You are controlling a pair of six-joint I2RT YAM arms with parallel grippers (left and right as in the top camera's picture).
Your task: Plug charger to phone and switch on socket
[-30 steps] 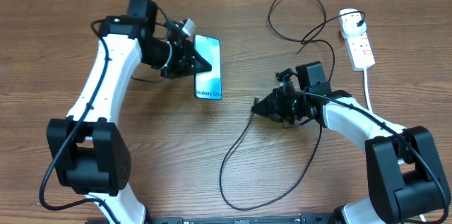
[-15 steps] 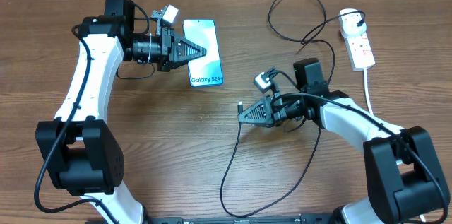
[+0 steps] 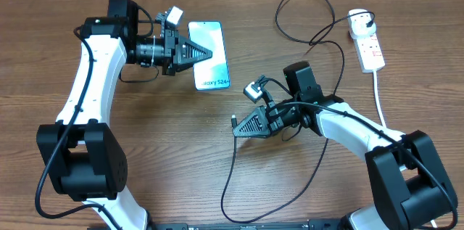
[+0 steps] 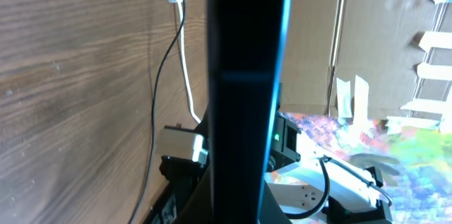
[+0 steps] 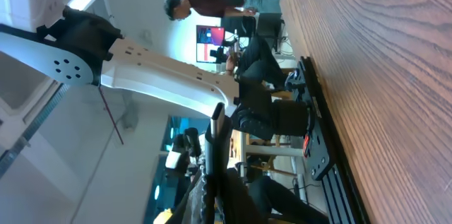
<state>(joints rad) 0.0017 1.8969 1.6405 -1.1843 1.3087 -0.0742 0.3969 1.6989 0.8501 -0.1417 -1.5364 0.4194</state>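
Note:
The phone, teal screen up with dark text at its near end, is held above the table at its left edge by my left gripper. In the left wrist view the phone shows edge-on as a dark bar between the fingers. My right gripper is shut on the connector tip of the charger's thin black cable, below and right of the phone. The tip sticks out past the shut fingers. The white plug head sits in the socket at the far right.
The black cable loops across the table behind my right arm and trails toward the front edge. The socket's thick white cord runs forward along the right side, and shows in the left wrist view.
My right gripper has carried the connector tip left and toward the front. My left gripper lifted the phone back and left early on, then stayed nearly still.

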